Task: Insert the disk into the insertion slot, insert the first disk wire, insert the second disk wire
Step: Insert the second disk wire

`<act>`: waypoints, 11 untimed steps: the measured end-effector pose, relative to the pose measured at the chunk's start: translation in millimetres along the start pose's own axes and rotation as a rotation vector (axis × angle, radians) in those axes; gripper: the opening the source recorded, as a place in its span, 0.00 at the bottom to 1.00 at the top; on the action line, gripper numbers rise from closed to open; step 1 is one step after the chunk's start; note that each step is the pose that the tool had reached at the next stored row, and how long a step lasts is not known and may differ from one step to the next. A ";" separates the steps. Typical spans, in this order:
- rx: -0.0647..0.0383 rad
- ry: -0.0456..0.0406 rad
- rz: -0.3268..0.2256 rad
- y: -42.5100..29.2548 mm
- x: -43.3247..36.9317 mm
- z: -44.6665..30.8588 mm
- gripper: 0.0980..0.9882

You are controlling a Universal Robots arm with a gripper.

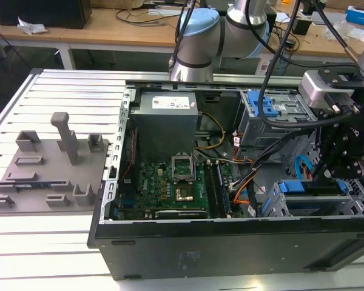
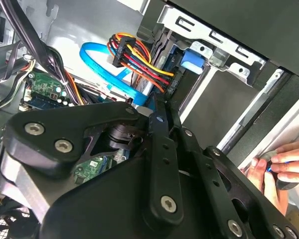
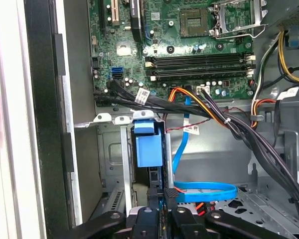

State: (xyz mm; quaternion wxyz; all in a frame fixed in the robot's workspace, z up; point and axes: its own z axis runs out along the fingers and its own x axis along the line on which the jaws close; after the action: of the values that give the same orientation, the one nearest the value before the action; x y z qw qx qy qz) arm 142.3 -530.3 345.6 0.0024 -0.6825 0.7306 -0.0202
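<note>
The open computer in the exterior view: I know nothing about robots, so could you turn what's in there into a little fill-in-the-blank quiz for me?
1. The motherboard lying in the computer case is ___ in colour.
2. The grey fixture plate lies to the exterior view's ___ of the case.
3. In the first wrist view, the flat looped cable is ___.

Missing words: green; left; blue.
</note>
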 end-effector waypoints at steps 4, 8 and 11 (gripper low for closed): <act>0.000 0.0002 0.000 -0.5 -0.7 0.0 0.07; 0.000 0.0003 0.000 -0.7 -0.9 0.8 0.07; 0.000 0.0002 0.000 -0.6 -0.9 3.8 0.07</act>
State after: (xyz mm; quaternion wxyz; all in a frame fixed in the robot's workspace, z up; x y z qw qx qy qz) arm 143.1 -529.5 341.9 0.0023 -0.6825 0.7306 -0.0202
